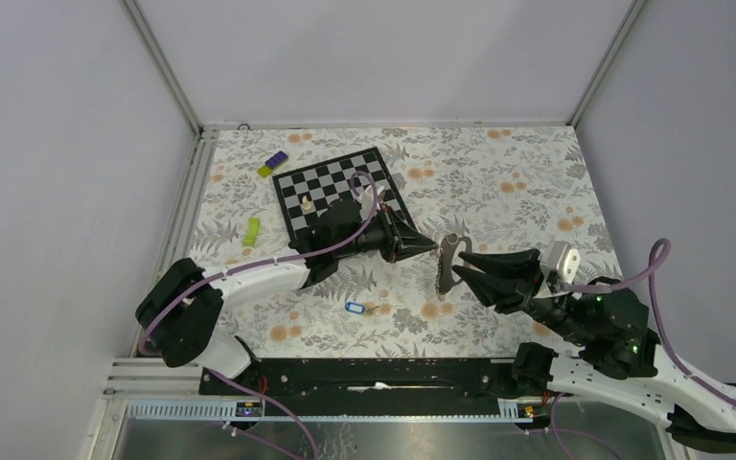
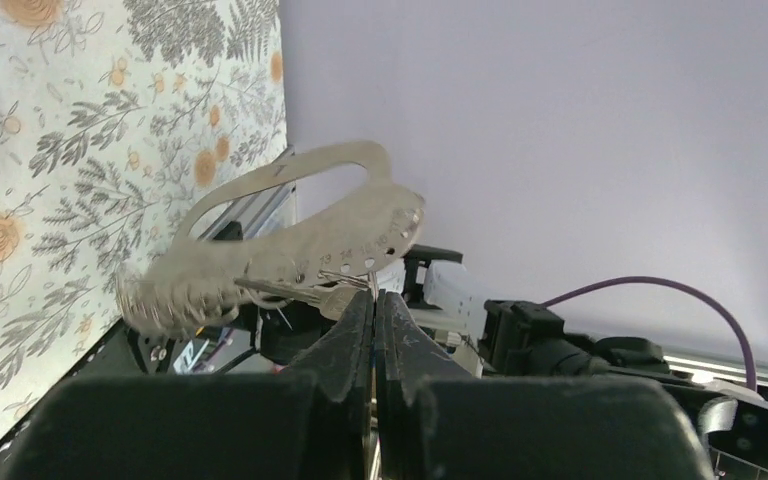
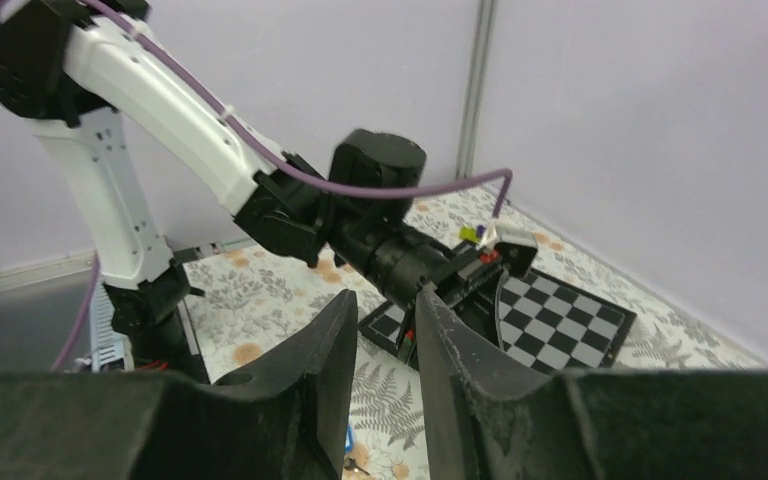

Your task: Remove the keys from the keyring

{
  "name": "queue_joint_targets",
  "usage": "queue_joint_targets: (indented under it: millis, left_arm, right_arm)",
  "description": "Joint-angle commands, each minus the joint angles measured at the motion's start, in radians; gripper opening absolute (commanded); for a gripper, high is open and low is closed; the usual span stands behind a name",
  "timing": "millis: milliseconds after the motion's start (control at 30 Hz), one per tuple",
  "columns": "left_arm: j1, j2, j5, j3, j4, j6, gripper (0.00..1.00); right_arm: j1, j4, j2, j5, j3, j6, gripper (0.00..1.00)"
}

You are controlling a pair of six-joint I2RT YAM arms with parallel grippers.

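Note:
My left gripper (image 1: 433, 247) (image 2: 375, 293) is held above the table's middle, shut on the keyring (image 2: 345, 277), a thin wire loop. From the loop hang a silvery key (image 2: 305, 293) and a large flat silvery metal piece (image 1: 446, 264) (image 2: 290, 230) with holes and numbers. My right gripper (image 1: 460, 266) (image 3: 386, 295) is open just right of that hanging piece, with nothing between its fingers. A blue tag (image 1: 353, 308) (image 3: 348, 440) lies on the cloth below, and a small dark key (image 1: 380, 309) (image 3: 353, 465) lies beside it.
A chessboard (image 1: 340, 187) (image 3: 560, 325) lies at the back centre with a white chess piece (image 1: 305, 203) on it. A yellow-and-purple block (image 1: 272, 164) and a green object (image 1: 252, 230) lie to its left. Grey walls enclose the flowered cloth.

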Motion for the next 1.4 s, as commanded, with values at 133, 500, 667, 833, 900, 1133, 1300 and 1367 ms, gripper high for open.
queue_joint_targets:
  millis: [133,500,667,833,900,1133,1300,1367]
  left_arm:
    - [0.026,-0.067,-0.129,0.026,0.090,-0.126,0.00]
    - [0.041,-0.084,-0.156,-0.061,0.431,-0.241,0.00]
    - [0.041,-0.029,-0.154,-0.082,0.726,-0.244,0.00]
    - [0.040,0.039,-0.178,-0.082,1.003,-0.249,0.00]
    - [0.040,0.048,-0.202,-0.081,1.080,-0.237,0.00]
    - [0.026,-0.043,-0.316,-0.105,1.086,-0.024,0.00]
    - [-0.007,-0.114,-0.416,-0.113,1.106,0.143,0.00]
    - [-0.024,-0.131,-0.433,-0.099,1.111,0.194,0.00]
  right_arm:
    - [-0.003,-0.071,0.036,0.229,-0.012,0.021,0.31]
    - [-0.003,-0.045,0.104,0.275,-0.018,0.004,0.31]
    - [-0.003,-0.001,0.073,0.206,-0.027,-0.059,0.32]
    - [-0.003,0.016,0.037,0.166,-0.014,-0.091,0.32]
    - [-0.002,0.048,0.025,0.146,-0.009,-0.101,0.33]
    - [-0.003,0.086,0.026,0.120,0.015,-0.142,0.33]
    - [-0.003,0.080,0.077,0.090,0.074,-0.189,0.33]
    - [-0.003,0.084,0.091,0.072,0.091,-0.198,0.33]
